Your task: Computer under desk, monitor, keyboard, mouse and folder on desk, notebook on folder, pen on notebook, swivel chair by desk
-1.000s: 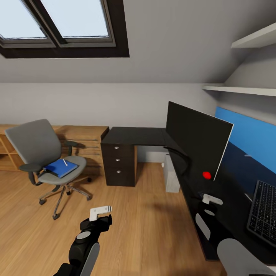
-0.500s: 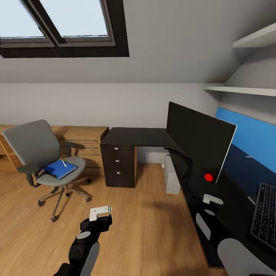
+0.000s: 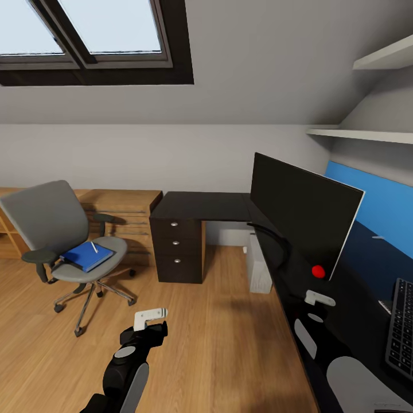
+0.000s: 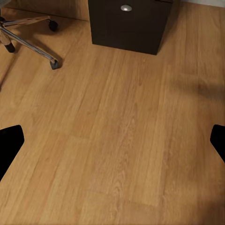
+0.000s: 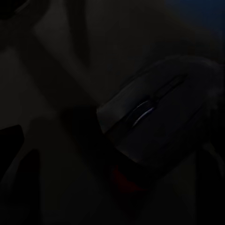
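The swivel chair (image 3: 54, 226) stands on the wood floor left of the black desk (image 3: 201, 205). A blue folder (image 3: 86, 256) lies on its seat with a thin white pen (image 3: 94, 246) on top. On the desk stand the monitor (image 3: 301, 215) and, at the right edge, the keyboard (image 3: 401, 327). The white computer (image 3: 259, 271) sits under the desk. My left gripper (image 3: 154, 331) hangs open over bare floor (image 4: 122, 140). The right gripper (image 3: 312, 314) hovers low over the desk, apparently open, with the dark mouse (image 5: 154, 117) close before its fingers.
A black three-drawer unit (image 3: 178, 249) holds up the desk's left end. Low wooden shelving (image 3: 123, 215) runs along the back wall behind the chair. A blue wall panel (image 3: 378, 212) and white shelves (image 3: 367, 135) sit above the desk. Open floor lies between chair and desk.
The camera has moved: the chair has slid left in the picture, the monitor and keyboard right. Both arms hold the same pose.
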Motion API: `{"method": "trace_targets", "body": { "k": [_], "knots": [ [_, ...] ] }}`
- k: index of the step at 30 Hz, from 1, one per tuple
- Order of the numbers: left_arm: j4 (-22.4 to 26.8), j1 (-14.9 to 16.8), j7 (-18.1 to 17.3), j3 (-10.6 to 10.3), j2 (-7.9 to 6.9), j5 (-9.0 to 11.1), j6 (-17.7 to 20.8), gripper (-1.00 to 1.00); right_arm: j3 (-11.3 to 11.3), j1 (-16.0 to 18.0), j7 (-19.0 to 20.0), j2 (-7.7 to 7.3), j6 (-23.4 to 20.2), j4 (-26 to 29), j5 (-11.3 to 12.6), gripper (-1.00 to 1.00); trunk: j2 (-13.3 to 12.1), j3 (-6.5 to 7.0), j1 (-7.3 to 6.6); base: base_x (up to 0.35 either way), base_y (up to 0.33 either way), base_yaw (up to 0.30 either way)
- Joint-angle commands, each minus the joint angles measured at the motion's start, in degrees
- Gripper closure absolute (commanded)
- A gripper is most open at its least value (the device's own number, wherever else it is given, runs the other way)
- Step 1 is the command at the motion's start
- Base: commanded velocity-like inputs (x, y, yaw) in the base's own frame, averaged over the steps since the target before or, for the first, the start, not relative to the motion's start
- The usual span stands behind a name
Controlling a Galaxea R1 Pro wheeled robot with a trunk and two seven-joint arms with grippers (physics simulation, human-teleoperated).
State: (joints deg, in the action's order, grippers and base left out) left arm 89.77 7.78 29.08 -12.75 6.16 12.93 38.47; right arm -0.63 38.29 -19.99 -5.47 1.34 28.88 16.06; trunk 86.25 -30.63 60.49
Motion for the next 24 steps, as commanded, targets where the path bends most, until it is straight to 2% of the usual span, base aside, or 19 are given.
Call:
{"method": "trace_targets", "body": {
  "k": [1,14,24],
  "knots": [
    [0.1,0.0,0.6,-0.1,-0.01,0.6,0.1,-1.00,0.1,0.0,-0.1,-0.03,0.1,0.0,0.5,-1.00,0.0,-0.06,0.00,0.005,0.001,0.000],
    [0.1,0.0,0.6,-0.1,-0.01,0.6,0.1,-1.00,0.0,0.0,-0.2,-0.64,0.0,0.0,0.6,-1.00,0.0,-0.06,0.00,0.001,0.000,0.000],
    [0.1,0.0,0.6,-0.1,0.02,0.6,0.1,-1.00,-1.0,0.0,-0.2,-0.85,-0.1,0.0,0.6,-1.00,0.0,-0.06,0.00,0.000,0.000,0.000]
  ]
}}
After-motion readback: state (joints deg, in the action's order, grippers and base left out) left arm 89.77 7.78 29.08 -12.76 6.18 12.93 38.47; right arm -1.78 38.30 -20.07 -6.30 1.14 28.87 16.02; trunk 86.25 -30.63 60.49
